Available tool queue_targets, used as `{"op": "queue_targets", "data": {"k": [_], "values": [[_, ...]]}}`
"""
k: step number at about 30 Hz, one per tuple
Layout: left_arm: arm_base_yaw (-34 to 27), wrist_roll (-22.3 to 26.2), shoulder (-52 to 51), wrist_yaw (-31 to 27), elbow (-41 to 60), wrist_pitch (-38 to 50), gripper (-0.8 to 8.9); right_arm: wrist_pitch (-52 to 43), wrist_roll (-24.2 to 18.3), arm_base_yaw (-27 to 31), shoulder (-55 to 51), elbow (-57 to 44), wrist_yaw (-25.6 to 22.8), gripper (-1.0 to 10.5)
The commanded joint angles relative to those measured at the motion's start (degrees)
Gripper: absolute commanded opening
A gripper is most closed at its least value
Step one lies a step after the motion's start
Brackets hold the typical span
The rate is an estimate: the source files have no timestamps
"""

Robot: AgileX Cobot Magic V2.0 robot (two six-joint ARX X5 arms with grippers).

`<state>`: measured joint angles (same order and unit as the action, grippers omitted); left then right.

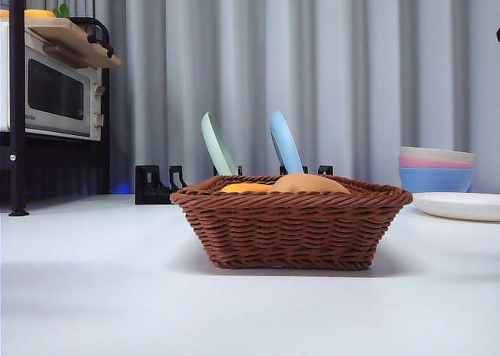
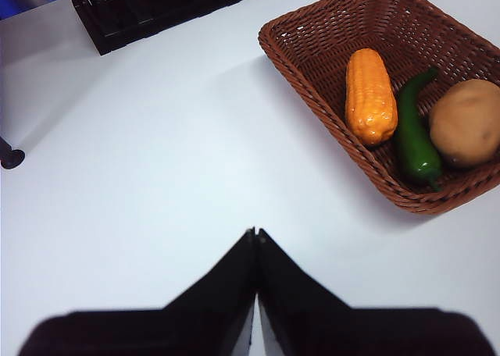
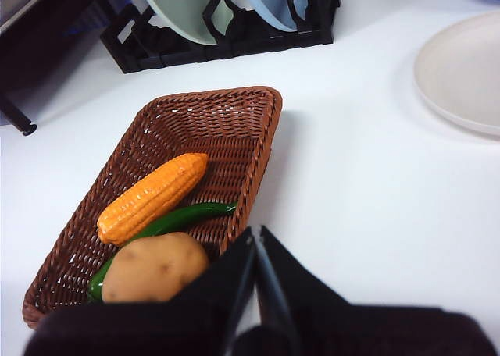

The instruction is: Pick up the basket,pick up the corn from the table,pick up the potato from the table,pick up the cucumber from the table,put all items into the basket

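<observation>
Both tools closed, holding nothing: left tool (image 2: 255, 233) over bare tabletop (image 2: 156, 176), right tool (image 3: 256, 231) beside basket (image 3: 258, 145) holding corn (image 3: 152, 196), cucumber (image 3: 183, 218), potato (image 3: 152, 268); dish rack (image 3: 234, 36) beyond, unobstructed.

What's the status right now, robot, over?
Both arms clear, fingers shut, empty. Corn, cucumber, potato all in basket. Nothing in the way.

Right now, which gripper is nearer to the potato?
Right. The right gripper hangs just beside the basket, close to the potato. The left gripper is farther off over the table, beyond the corn.
</observation>
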<state>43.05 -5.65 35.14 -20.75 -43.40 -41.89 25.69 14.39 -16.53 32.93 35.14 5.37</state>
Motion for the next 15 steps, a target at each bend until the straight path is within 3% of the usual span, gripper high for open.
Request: {"op": "queue_targets", "data": {"k": [1,4,8,15], "values": [[0.1,-0.6,-0.4,0.1,0.3,0.2,-0.04,-0.3,0.6,0.0,0.1,-0.2,-0.2,0.0],[-1.7,1.6,-4.0,-0.5,0.3,-0.2,-0.03,-0.3,0.6,0.0,0.1,-0.2,-0.4,0.0],[-8.3,1.0,-9.6,1.9,0.9,1.3,-0.04,-0.3,0.6,0.0,0.1,-0.2,-0.4,0.0],[-25.1,1.1,-21.0,3.4,12.7,16.6,-0.03,-0.2,0.6,0.0,0.1,-0.2,-0.4,0.0]]}}
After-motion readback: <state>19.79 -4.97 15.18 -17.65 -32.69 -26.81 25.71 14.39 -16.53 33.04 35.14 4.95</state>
